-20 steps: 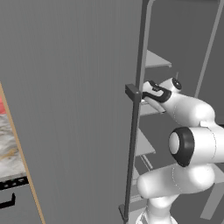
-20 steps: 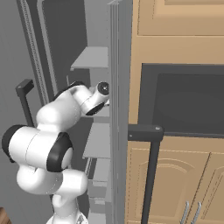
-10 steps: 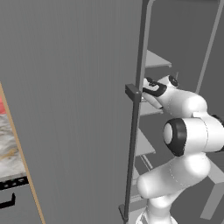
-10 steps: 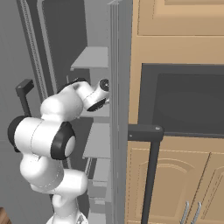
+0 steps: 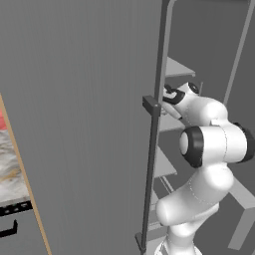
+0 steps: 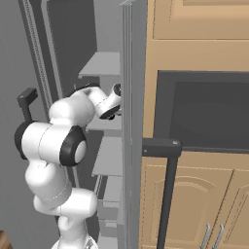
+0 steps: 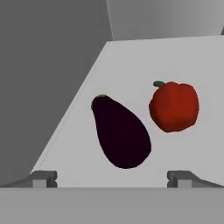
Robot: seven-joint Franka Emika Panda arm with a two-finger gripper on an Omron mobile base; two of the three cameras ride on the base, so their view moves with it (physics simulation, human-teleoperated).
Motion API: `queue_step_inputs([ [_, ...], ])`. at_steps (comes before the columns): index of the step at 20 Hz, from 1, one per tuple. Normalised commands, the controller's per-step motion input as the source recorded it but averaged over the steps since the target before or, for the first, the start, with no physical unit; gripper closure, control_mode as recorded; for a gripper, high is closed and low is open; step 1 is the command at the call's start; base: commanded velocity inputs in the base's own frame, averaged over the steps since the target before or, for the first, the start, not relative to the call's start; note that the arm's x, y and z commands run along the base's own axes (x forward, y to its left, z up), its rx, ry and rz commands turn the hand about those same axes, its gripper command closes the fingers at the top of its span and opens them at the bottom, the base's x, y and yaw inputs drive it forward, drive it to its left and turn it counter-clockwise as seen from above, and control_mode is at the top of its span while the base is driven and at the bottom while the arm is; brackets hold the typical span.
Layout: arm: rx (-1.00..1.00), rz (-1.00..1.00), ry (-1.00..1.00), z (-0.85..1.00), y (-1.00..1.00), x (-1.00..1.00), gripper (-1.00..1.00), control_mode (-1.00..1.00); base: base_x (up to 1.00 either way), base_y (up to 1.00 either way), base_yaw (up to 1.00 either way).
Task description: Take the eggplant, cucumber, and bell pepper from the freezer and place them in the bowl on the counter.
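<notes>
In the hand view the small dark purple, almost black oblong eggplant (image 7: 120,132) lies centre frame on the light grey shelf (image 7: 131,61) of the tall grey freezer (image 5: 74,124). It sits just above the spread, empty pincer (image 7: 112,178), between the lines of its two tips. Its long axis runs from upper left, stem end, to lower right, fat end, so it lies slanted across the gap. The small rounded bright red bell pepper (image 7: 174,106) lies near, at the eggplant's upper right, apart from it.

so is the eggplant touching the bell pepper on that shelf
Apart. The hand view shows a strip of bare light shelf between the eggplant and the bell pepper.
</notes>
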Motion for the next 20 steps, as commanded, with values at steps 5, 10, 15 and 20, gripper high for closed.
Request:
queue_step_inputs([
  [5, 0.0, 0.02, 0.02, -0.22, 0.0, 0.11, -1.0, -1.0, 0.0, 0.0, 0.0],
  [10, 0.0, 0.02, 0.01, -0.26, 0.0, 0.04, -1.0, -1.0, 0.0, 0.0, 0.0],
  [15, 0.0, 0.02, 0.0, -0.09, 0.01, 0.03, -1.0, -1.0, 0.0, 0.0, 0.0],
  [20, 0.0, 0.0, 0.0, 0.0, 0.02, 0.18, -1.0, -1.0, 0.0, 0.0, 0.0],
])
